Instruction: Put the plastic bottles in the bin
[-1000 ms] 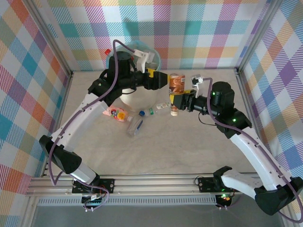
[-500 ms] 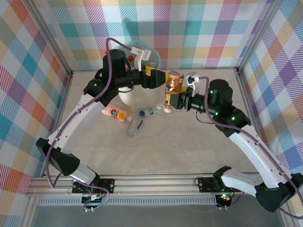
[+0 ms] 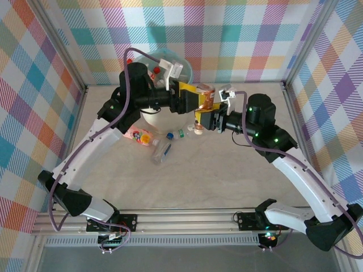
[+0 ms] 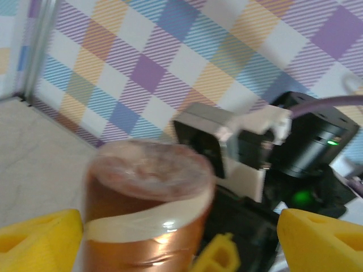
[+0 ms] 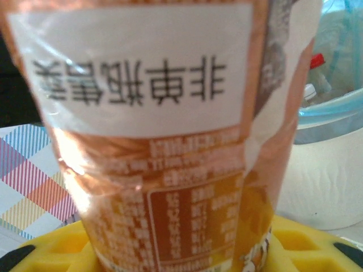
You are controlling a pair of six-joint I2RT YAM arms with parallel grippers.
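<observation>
An orange-labelled plastic bottle [image 3: 208, 97] [image 4: 147, 209] [image 5: 164, 141] hangs base-up just right of the bin [image 3: 160, 118]. My right gripper [image 3: 202, 120] [image 5: 170, 252] is shut on its lower part. My left gripper [image 3: 194, 97] [image 4: 181, 246] is open, its yellow fingers [image 4: 39, 238] standing wide on either side of the bottle's upper end. The cream bin has a teal bag over its rim [image 3: 182, 67] [image 5: 334, 107], and red-capped bottles [image 3: 154, 69] lie inside. Several more bottles lie on the table: a colourful one [image 3: 142, 136], a clear one [image 3: 163, 152] and small ones [image 3: 181, 134].
Checked walls [image 3: 238, 39] close in the back and both sides. The loose bottles lie in a cluster in front of the bin, under the two grippers. The table's near half [image 3: 187, 187] is bare beige surface.
My right arm has shifted slightly left toward the bin with the orange bottle. My left gripper has opened wider and moved in around the bottle's upper end.
</observation>
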